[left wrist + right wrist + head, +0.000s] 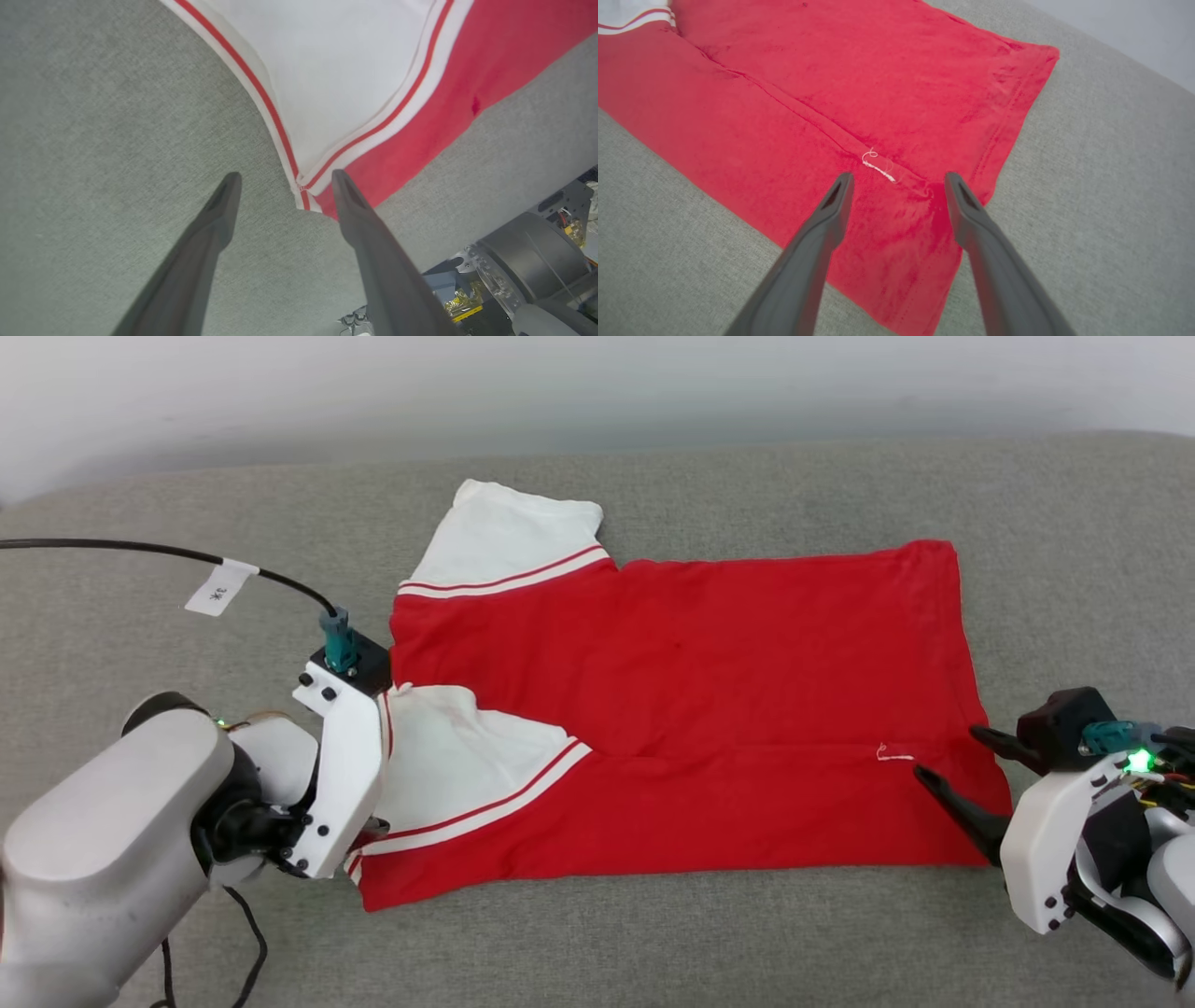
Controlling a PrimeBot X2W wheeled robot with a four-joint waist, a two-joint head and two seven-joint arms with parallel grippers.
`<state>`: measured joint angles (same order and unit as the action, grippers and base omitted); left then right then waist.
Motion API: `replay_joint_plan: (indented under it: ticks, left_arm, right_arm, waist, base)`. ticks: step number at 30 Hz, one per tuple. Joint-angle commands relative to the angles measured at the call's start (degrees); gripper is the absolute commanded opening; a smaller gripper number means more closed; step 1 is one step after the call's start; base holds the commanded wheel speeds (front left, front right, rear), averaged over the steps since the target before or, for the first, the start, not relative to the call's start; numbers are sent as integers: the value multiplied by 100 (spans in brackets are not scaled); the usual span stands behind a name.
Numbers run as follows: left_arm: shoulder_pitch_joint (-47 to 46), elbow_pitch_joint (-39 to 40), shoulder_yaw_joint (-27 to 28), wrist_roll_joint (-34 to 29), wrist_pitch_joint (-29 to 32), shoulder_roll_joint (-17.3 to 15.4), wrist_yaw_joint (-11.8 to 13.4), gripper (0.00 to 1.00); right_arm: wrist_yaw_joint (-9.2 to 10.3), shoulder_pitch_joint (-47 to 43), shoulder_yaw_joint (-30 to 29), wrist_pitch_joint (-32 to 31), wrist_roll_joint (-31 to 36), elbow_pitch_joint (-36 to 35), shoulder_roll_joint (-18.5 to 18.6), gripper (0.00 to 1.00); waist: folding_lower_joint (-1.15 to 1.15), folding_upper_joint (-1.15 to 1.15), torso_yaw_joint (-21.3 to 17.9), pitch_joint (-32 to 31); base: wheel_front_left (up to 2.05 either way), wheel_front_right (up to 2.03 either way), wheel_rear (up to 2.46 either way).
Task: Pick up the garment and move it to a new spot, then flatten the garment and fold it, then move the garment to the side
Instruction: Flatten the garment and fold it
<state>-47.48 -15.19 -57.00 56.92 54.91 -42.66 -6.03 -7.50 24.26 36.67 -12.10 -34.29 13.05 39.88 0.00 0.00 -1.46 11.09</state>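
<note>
Two arms in, one at each end of the garment (709, 709), both claws spread wide w/ nothing between the fingers.

Garment: lies flat on the grey fabric surface (653, 943), plain red side up, sleeve end toward robot's left, hem toward its right. Near long edge is folded up over the body; the fold edge runs lengthwise. Near sleeve (448, 756) lies on top of the red; far sleeve (509, 537) sticks out at the back.

Left arm: pale forearm comes up from the lower-left corner of the head view, wrist bent so the housing stands over the near sleeve's outer edge. A black cable w/ a white tag (221, 588) runs off to the left from the wrist. In the wrist view the left gripper (282, 179) straddles the striped sleeve corner: one tip over bare grey, the other over the red edge. Contact - can't tell.

Right arm: enters from the lower right, fingers pointing left and slightly away across the hem corner. Right gripper (899, 179) sits over the folded flap near the hem - a loose white thread (878, 165) lies just ahead of one tip. Touching the cloth or hovering: can't tell.
</note>
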Motion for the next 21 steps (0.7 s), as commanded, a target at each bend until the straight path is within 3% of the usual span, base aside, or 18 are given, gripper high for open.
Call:
replay_joint_plan:
  ticks: [1,13,14,15,21]
  left_arm:
    - [85,-65,-32,60,54,75,39,100]
    - [431,-556,-446,-50,-1,243,-35,100]
    - [434,-581,-480,-53,-7,256,-55,47]
    - [433,-596,-505,-41,-12,270,-71,0]
    - [380,-491,-540,65,-151,180,-127,0]
  right_arm:
    - [2,98,33,-2,-2,14,-48,100]
    - [2,340,159,48,-26,141,-144,100]
    - [2,355,162,47,-38,152,-142,100]
    - [2,373,156,50,-55,160,-134,100]
    - [2,548,148,-154,-136,95,152,100]
  waist:
    - [0,0,-112,120]
    - [0,0,-363,439]
    - [0,0,-366,432]
    - [0,0,-364,411]
    - [0,0,-296,154]
  base:
    - [0,0,0]
    - [0,0,0]
    - [0,0,0]
    - [0,0,0]
    - [0,0,0]
